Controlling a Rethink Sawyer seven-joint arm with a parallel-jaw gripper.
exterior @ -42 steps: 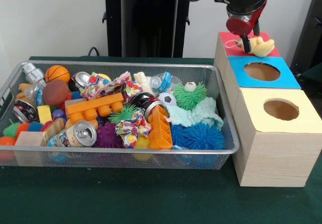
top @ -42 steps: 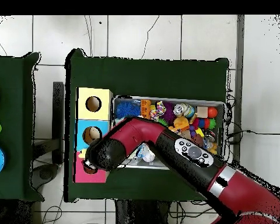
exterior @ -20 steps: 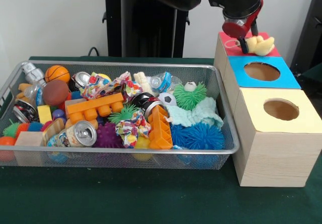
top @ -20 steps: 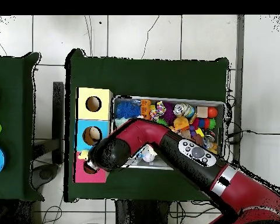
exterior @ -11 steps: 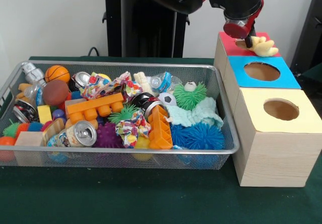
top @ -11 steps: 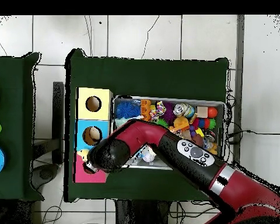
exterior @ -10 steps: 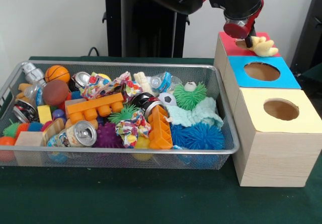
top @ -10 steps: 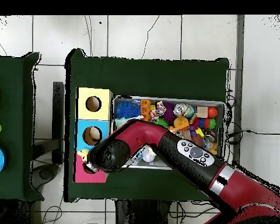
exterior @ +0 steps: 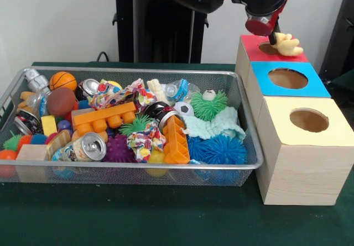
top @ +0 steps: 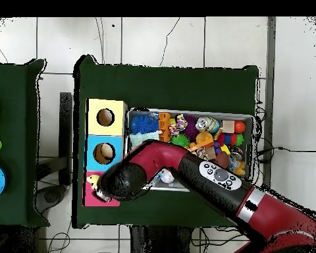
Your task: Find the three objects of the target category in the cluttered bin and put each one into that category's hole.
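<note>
A pale yellow plush toy [exterior: 287,44] lies on top of the red box [exterior: 254,42], at the right edge of its hole, part of it reaching to the box's right edge. My gripper [exterior: 272,37] hangs right above the hole and touches the toy's left end. From overhead the plush toy [top: 92,179] peeks out beside the arm's wrist [top: 118,180], which hides the red box's [top: 98,199] hole and the gripper. The wire bin [exterior: 243,91] holds several mixed toys, cans and blocks.
The blue box [exterior: 318,83] and the yellow box [exterior: 332,124] stand in a row in front of the red one, each with an open round hole. The bin [top: 249,120] sits close beside the boxes. The arm [top: 207,168] crosses over the bin's far side.
The gripper with the plush toy has shifted slightly over the red box. The toy still rests at the hole's right edge.
</note>
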